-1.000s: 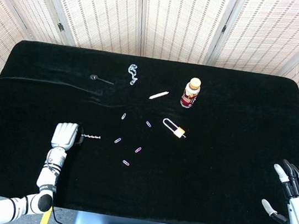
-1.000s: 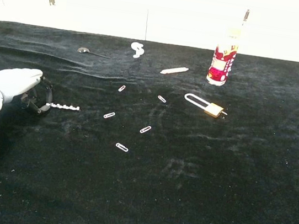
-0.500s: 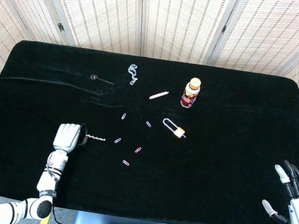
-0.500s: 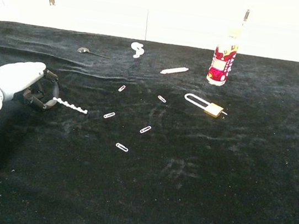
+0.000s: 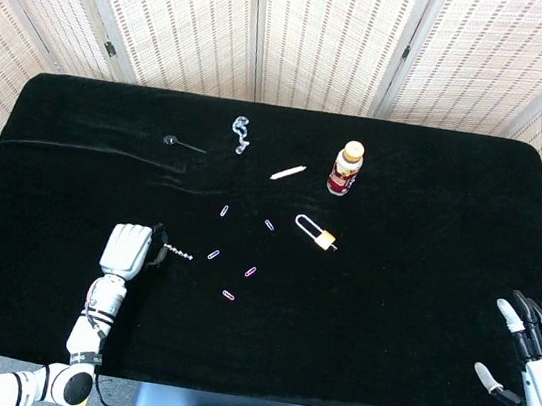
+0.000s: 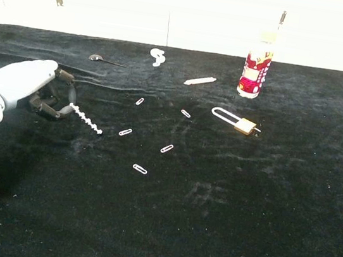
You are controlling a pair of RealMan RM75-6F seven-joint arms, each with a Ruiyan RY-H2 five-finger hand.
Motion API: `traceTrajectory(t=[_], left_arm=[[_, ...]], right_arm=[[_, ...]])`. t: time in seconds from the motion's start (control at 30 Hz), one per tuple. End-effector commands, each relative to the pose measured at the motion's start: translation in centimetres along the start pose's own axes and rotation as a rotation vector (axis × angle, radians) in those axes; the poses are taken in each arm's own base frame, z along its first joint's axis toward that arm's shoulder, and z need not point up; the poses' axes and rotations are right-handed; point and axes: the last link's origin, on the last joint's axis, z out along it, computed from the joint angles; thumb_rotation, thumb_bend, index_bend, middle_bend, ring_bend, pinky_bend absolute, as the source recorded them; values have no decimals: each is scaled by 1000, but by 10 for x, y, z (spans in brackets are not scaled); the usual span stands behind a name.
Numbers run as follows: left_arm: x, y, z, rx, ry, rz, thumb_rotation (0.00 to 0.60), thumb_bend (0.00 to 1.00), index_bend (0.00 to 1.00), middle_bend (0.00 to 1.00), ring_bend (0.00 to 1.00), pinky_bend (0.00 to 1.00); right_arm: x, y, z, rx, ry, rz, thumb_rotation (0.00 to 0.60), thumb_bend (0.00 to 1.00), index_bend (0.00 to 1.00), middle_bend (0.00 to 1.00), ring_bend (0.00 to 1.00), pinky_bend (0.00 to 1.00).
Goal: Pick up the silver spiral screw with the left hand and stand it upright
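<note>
My left hand (image 5: 129, 250) (image 6: 21, 87) grips one end of the silver spiral screw (image 5: 179, 251) (image 6: 87, 120) at the table's left front. The screw slants down and to the right from the fingers, its free tip touching or just above the black cloth. My right hand (image 5: 532, 346) hovers at the table's right front corner, fingers spread and holding nothing; the chest view does not show it.
Several paper clips (image 5: 228, 295) (image 6: 140, 169) lie scattered right of the screw. A brass padlock (image 5: 314, 231) (image 6: 237, 121), a small bottle (image 5: 346, 168) (image 6: 255, 71), a white pen-like stick (image 5: 287, 173), a crumpled silver piece (image 5: 241, 134) and a black spoon (image 5: 182, 142) lie further back.
The left hand has lifted and moved slightly right with the screw. The screw has tilted from lying flat to slanting, its held end raised. The right hand is unmoved.
</note>
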Motion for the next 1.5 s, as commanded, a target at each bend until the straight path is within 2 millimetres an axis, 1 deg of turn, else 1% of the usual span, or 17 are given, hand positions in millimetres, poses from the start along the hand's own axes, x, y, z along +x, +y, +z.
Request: traceTrajectory(t=[0.03,1.03,1.13,1.3,1.37,1.5], left_arm=[[4,3,-1,-18,21,9,600,520,875,1000,1000,1000],[16,43,0,-123,118,-8,600,520,875,1000,1000,1000],[13,48,-1,-135,109,-13,600,520,875,1000,1000,1000],[3,60,0,-168,82,-19,600,520,875,1000,1000,1000],[1,64,4,-180,85,-18,600,520,875,1000,1000,1000],[-3,63,17,-169,83,-14,600,520,876,1000,1000,1000]], right_arm=[[0,0,0,0,2,0,600,228,0,0,0,0],[4,3,-6,-9,18,11,600,228,0,0,0,0],[5,3,-6,-9,19,10,600,228,0,0,0,0],[3,4,-6,-18,9,8,600,228,0,0,0,0],[3,5,-6,-22,8,7,600,228,0,0,0,0],[5,7,-8,-33,18,8,600,228,0,0,0,0]])
